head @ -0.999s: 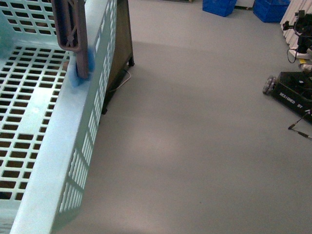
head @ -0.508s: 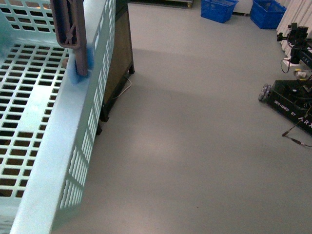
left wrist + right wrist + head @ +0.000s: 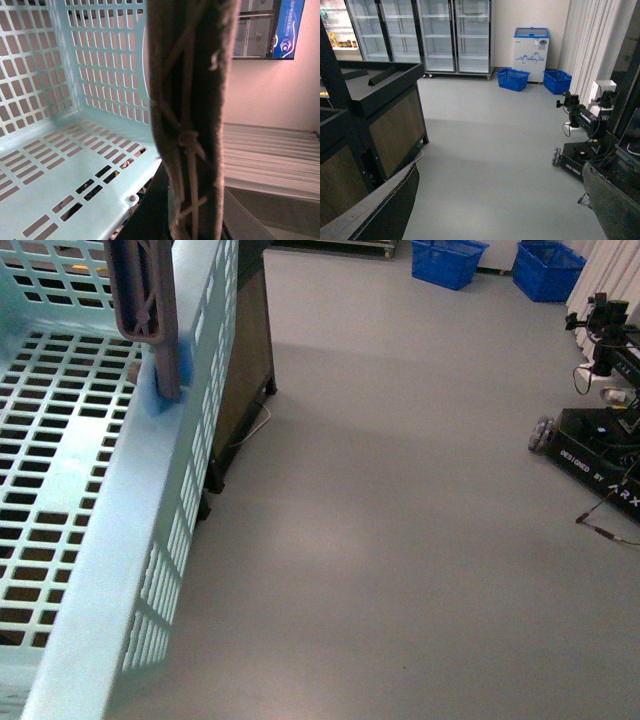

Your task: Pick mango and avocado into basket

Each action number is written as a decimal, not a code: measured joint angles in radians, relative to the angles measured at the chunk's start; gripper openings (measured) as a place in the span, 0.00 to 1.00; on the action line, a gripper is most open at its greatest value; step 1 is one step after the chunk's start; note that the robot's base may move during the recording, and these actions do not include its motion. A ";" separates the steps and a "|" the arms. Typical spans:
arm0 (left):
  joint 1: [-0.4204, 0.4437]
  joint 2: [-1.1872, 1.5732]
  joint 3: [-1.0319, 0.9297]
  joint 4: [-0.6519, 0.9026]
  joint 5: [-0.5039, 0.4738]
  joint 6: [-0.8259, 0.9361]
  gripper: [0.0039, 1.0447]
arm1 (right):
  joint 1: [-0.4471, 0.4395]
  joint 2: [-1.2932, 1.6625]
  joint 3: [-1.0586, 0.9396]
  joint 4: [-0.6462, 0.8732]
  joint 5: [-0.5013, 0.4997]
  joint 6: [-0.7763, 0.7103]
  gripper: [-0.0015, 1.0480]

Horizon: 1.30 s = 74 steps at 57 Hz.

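Grey floor [image 3: 400, 540] fills the middle and right. The basket [image 3: 120, 540] sits near left, tight against the front camera, with its slotted bottom and right wall in view. A dark display stand [image 3: 248, 350] is just behind its right wall. Glass-door fridges [image 3: 440, 35] line the far wall. A black wheeled robot base [image 3: 600, 445] stands far right, and two blue baskets [image 3: 450, 258] sit far back. The brown-grey finger of my left gripper stands upright on the basket's right rim. The right gripper [image 3: 500, 169] has its jaws spread wide over bare floor, holding nothing. The left gripper is closed on the basket's rim.
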 joint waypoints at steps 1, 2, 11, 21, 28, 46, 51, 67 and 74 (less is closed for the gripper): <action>0.000 0.000 0.000 0.000 0.000 0.000 0.09 | 0.000 0.000 0.000 0.000 0.000 0.000 0.93; 0.000 0.000 0.000 0.000 0.000 0.000 0.09 | 0.000 0.000 0.000 0.000 0.001 0.000 0.93; 0.000 -0.001 0.000 0.000 0.000 0.000 0.09 | 0.000 0.000 0.000 0.000 0.000 0.000 0.93; 0.000 -0.001 0.000 0.000 0.000 0.000 0.09 | 0.000 0.000 0.000 0.000 0.000 0.000 0.93; 0.000 -0.001 0.000 0.000 0.001 -0.003 0.09 | 0.000 0.000 0.000 0.000 0.002 0.000 0.93; -0.005 0.003 0.000 0.000 0.001 -0.013 0.09 | 0.001 0.000 0.000 -0.001 0.000 0.000 0.93; -0.003 -0.004 0.001 0.000 -0.008 -0.006 0.09 | 0.000 0.002 0.000 -0.001 0.000 0.000 0.93; -0.003 0.000 0.000 0.000 0.001 -0.003 0.09 | 0.000 0.000 0.000 0.000 -0.002 0.000 0.93; -0.002 0.000 0.000 0.000 0.003 -0.004 0.09 | 0.000 0.000 0.000 0.000 -0.002 0.000 0.93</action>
